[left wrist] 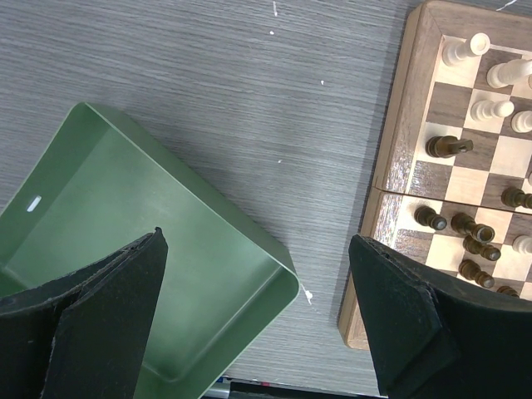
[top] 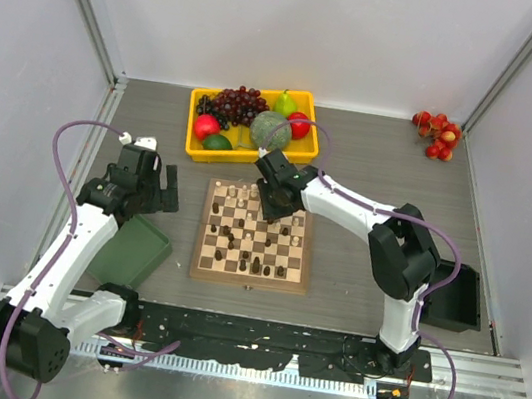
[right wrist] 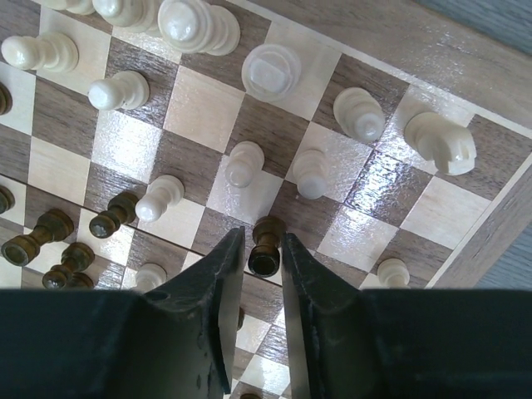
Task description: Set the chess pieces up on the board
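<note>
A dark pawn stands upright between the right gripper fingers; I cannot tell whether they pinch it. The left gripper hangs spread wide, beside the board.

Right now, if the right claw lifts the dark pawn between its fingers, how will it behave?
The dark pawn looks like small turned wood, probably stiff and light. Its round body may slip in the right claw. On its narrow base it could tip.
</note>
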Controlling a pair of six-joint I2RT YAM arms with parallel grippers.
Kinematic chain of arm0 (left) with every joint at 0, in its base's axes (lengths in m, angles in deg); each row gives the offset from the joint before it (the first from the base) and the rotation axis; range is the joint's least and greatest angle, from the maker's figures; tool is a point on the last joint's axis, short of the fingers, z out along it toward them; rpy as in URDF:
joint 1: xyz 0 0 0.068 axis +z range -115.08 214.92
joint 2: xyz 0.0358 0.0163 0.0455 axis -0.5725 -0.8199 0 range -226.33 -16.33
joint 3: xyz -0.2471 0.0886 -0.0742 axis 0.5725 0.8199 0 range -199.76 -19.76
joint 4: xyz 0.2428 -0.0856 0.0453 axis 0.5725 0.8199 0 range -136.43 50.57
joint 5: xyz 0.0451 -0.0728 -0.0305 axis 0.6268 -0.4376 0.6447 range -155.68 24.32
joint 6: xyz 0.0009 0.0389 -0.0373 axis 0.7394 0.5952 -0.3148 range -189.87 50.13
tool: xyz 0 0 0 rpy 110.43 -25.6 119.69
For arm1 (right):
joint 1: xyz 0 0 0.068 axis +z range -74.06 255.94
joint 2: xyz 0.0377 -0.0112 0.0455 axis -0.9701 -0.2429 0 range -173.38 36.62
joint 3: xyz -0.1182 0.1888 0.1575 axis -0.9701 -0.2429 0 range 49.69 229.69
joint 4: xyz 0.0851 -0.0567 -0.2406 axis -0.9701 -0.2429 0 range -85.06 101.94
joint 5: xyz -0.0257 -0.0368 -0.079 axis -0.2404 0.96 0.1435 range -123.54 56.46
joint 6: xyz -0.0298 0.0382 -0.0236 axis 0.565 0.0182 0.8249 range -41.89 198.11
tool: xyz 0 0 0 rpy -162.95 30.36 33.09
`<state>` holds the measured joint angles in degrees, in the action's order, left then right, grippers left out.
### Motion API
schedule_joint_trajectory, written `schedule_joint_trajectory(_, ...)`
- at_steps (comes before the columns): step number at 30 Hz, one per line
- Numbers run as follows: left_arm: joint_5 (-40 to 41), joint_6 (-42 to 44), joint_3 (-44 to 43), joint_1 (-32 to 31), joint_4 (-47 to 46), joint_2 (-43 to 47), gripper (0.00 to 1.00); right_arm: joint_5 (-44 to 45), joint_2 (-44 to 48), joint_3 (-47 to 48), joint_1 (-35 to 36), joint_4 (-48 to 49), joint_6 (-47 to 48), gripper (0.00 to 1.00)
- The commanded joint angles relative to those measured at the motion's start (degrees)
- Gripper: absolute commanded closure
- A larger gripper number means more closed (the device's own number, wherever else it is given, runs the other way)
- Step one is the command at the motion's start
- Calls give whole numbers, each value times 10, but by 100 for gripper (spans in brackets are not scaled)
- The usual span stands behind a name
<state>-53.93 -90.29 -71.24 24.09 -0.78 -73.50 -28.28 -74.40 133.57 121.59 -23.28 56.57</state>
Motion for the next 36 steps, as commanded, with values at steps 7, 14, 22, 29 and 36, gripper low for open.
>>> schedule_joint_trajectory(7,-2,11,-19,-1,-17,-7,1,19,33,24,5,-1,10,85)
schedule_joint_trajectory(14,-5,13,-24,-1,-19,-8,1,26,158,-44,16,6,-2,85)
schedule_joint_trajectory(22,-2,8,-8,-1,-33,10,1,36,280,-168,27,0,-55,85)
schedule_joint_trajectory(29,35,15,-6,-1,-14,16,1,82,331,-230,50,-21,-107,85)
schedule_joint_trajectory(36,19,14,-9,-1,-26,23,1,100,376,-275,71,-14,-127,85)
